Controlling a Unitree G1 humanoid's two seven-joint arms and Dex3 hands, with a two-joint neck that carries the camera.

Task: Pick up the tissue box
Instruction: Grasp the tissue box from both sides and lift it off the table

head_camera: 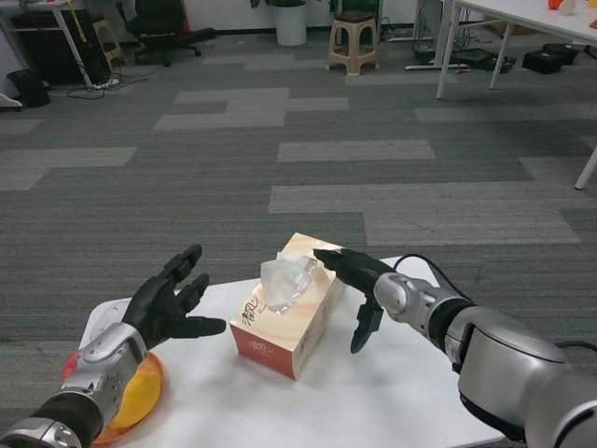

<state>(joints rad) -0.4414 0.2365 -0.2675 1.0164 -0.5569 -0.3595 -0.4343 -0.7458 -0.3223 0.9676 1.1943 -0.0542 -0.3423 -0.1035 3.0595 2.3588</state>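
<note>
The tissue box (284, 312) is tan with a red front end and a white tissue sticking up from its top; it lies on the white table (373, 401) near the far edge. My right hand (356, 285) is at the box's right side, fingers spread, upper fingers touching or just over its top far corner, thumb hanging down beside it. My left hand (168, 303) hovers open to the left of the box, apart from it, fingers spread.
An orange plate (131, 397) with a red fruit, mostly hidden behind my left forearm, sits at the table's left edge. Beyond the table lies grey carpet with a stool (353, 39), chairs and desks far off.
</note>
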